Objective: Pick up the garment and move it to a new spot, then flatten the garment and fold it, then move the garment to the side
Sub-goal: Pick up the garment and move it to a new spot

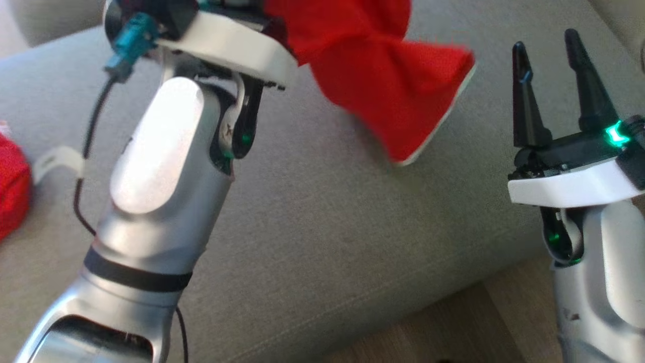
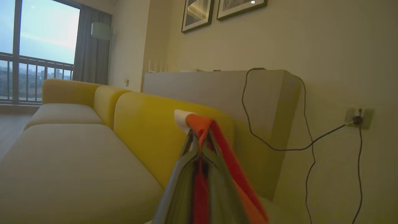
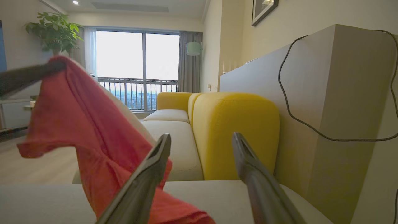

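Left wrist view shows the left gripper (image 2: 199, 140) pinched shut on a red fold of the garment (image 2: 203, 123), whose blurred strip is cut off by the bottom edge. In the head view those fingers are out of frame. Whether the hanging cloth's low corner touches the grey sofa seat (image 1: 327, 227) is unclear, and the right gripper (image 1: 545, 43) stands wide open, empty.
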Tool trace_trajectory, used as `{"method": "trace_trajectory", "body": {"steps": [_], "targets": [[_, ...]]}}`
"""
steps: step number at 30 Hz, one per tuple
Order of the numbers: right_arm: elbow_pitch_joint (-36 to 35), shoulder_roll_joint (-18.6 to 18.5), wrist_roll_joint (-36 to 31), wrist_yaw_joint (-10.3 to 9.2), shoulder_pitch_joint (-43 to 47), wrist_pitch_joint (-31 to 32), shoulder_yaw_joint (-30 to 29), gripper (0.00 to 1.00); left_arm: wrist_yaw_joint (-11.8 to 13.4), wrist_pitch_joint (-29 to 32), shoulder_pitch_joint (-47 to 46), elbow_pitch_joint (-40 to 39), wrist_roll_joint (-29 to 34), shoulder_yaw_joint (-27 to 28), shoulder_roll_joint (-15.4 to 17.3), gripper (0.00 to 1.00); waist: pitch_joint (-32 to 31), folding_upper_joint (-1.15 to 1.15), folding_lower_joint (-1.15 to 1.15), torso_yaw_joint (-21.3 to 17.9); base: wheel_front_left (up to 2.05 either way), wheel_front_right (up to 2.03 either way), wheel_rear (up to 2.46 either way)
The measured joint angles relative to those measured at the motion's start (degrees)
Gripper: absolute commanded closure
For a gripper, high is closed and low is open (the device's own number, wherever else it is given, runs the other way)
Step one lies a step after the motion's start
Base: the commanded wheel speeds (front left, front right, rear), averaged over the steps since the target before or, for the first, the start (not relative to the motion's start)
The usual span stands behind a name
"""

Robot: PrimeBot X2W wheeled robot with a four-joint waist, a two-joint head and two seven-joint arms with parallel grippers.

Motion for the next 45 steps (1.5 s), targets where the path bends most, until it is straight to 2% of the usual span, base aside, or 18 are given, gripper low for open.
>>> {"method": "trace_trajectory", "body": {"steps": [4,5,6,7,8,11,14,21,29,33,35,36,41,45], "targets": [[-0.57,0.03,0.73,0.00,-0.01,0.00,-0.78,0.00,0.68,-1.41,1.38,11.33,1.58,-0.04,1.35,1.00,3.07,0.00,0.02,-1.55,0.00,0.00,0.00],[-0.71,0.03,0.88,0.00,-0.01,0.00,-0.93,0.00,0.71,-1.67,1.93,14.26,1.91,-0.04,1.90,0.84,3.72,0.00,0.01,-1.71,0.00,0.00,0.00],[-0.77,0.03,1.02,0.00,-0.01,0.00,-1.04,0.00,0.73,-1.71,2.52,17.08,2.23,-0.07,2.54,0.52,4.28,0.00,0.02,-1.76,0.00,0.00,0.00],[-0.78,0.03,1.01,0.00,-0.01,0.00,-1.04,0.00,1.29,-1.91,3.04,19.91,2.65,-0.03,3.15,0.05,4.73,0.00,0.02,-1.66,0.00,0.00,0.00],[-0.79,0.04,1.01,0.00,-0.01,0.00,-1.00,0.00,1.64,-2.15,3.49,22.42,2.96,0.03,3.56,0.00,4.97,0.00,0.03,-1.34,0.00,0.00,0.00],[-0.82,0.09,0.80,0.00,0.00,0.00,-0.81,0.00,1.63,-2.72,4.13,26.03,2.96,1.08,4.16,0.00,5.05,0.00,0.02,0.27,0.00,0.00,0.00],[-0.78,0.10,-0.35,0.00,0.09,0.00,-0.86,0.00,1.51,-3.21,4.19,25.62,2.37,2.94,4.22,0.00,4.46,0.00,0.01,2.47,0.00,0.00,0.00],[0.64,0.10,-3.19,0.00,0.95,0.00,-0.46,0.00,0.14,-3.63,10.57,10.89,4.87,8.17,7.44,0.00,0.53,0.00,0.00,7.54,0.00,0.00,0.00],[3.80,0.11,-5.52,0.00,7.72,0.01,-0.27,0.00,-0.37,-3.61,32.66,-1.99,7.51,11.46,10.70,0.00,-5.71,0.00,0.00,12.42,0.00,0.00,0.00],[5.11,0.12,-5.60,0.00,11.53,0.01,-0.56,0.00,0.69,-3.61,44.75,-6.83,9.57,12.54,9.58,0.00,-8.44,0.00,-0.01,14.31,0.00,0.00,0.00],[5.44,0.13,-5.60,0.00,12.33,0.01,-0.52,0.00,0.86,-3.61,47.01,-7.77,10.03,13.12,9.18,0.00,-9.03,0.00,-0.01,14.66,0.00,0.00,0.00],[6.02,0.15,-5.60,0.00,13.64,0.01,-0.49,0.00,1.21,-3.61,50.50,-9.66,10.20,14.59,7.67,0.00,-10.08,0.00,-0.01,15.24,0.00,0.00,0.00],[6.51,0.16,-5.59,0.00,14.46,0.01,-0.43,0.00,0.85,-3.61,53.33,-12.90,12.80,17.08,5.12,0.00,-11.42,0.00,0.00,16.17,0.00,0.00,0.00],[7.36,0.16,-5.55,0.00,14.46,0.01,-0.02,0.00,-0.96,-3.61,53.32,-13.65,14.19,18.34,4.25,0.00,-11.64,0.00,0.00,16.80,0.00,0.00,0.00]]}}
